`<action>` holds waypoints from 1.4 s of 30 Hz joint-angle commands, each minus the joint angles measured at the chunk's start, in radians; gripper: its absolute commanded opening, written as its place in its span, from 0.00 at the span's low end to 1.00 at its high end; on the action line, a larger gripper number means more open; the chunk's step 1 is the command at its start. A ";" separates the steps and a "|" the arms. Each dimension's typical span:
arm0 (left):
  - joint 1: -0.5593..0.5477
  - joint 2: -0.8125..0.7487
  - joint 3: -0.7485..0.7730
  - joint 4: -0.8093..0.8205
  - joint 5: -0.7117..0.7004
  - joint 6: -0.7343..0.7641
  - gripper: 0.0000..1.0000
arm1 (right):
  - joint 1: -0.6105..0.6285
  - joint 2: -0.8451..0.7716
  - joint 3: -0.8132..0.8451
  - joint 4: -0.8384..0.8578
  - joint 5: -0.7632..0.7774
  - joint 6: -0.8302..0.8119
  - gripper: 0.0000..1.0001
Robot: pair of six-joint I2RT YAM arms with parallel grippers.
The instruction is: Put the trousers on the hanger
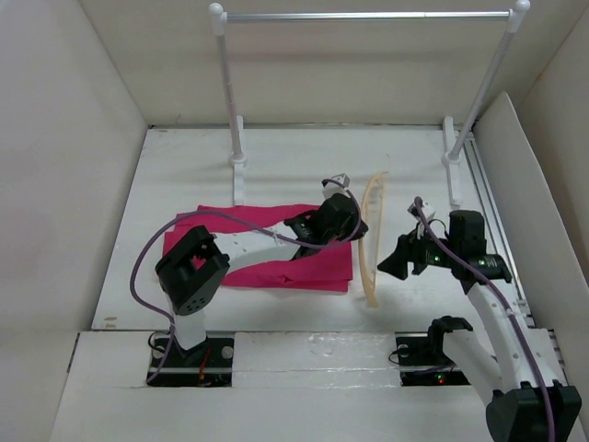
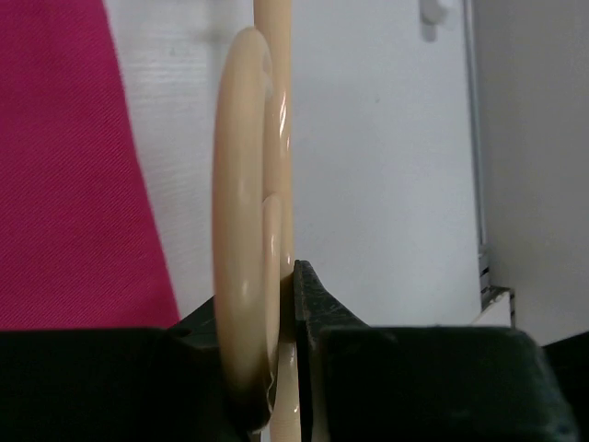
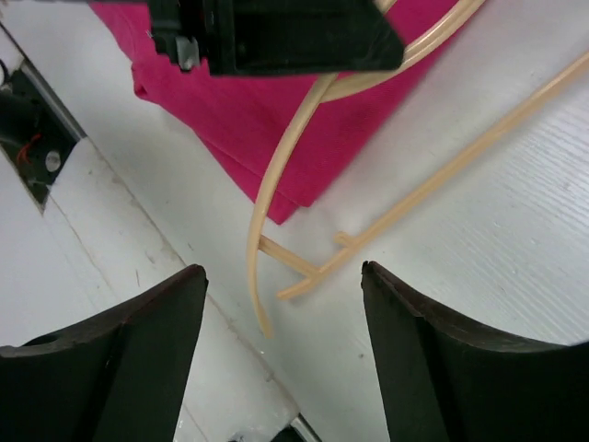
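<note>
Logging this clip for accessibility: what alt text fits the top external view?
The left gripper clamps the tan hanger beside pink trousers lying flat on the table. The open right gripper faces the hanger from the other side.

White table [image 1: 184, 157] enclosed by pale panel walls [image 1: 55, 138]; white-and-silver rail frame [image 1: 368, 16] stands beyond the right gripper [image 1: 391, 254].

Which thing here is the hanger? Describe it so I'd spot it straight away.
Start at the white table under the silver rail. Just right of the pink trousers is a slim curved hanger. It is the only pale tan thing there, thin and bent like a bow.
</note>
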 commanded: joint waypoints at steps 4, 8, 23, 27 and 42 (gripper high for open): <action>-0.044 -0.092 -0.107 0.093 -0.017 -0.095 0.00 | 0.018 -0.009 0.152 -0.122 0.093 -0.099 0.76; -0.053 -0.094 -0.163 0.107 -0.040 -0.115 0.00 | 0.028 0.066 0.069 0.093 0.069 -0.026 0.30; -0.062 -0.098 -0.246 0.043 -0.161 -0.116 0.00 | 0.299 0.531 -0.081 0.836 0.239 0.286 0.37; -0.053 -0.100 -0.252 0.036 -0.159 -0.113 0.00 | 0.315 0.586 -0.116 0.914 0.328 0.343 0.38; -0.025 -0.075 -0.285 0.029 -0.132 -0.097 0.00 | 0.433 0.760 -0.090 0.960 0.421 0.404 0.40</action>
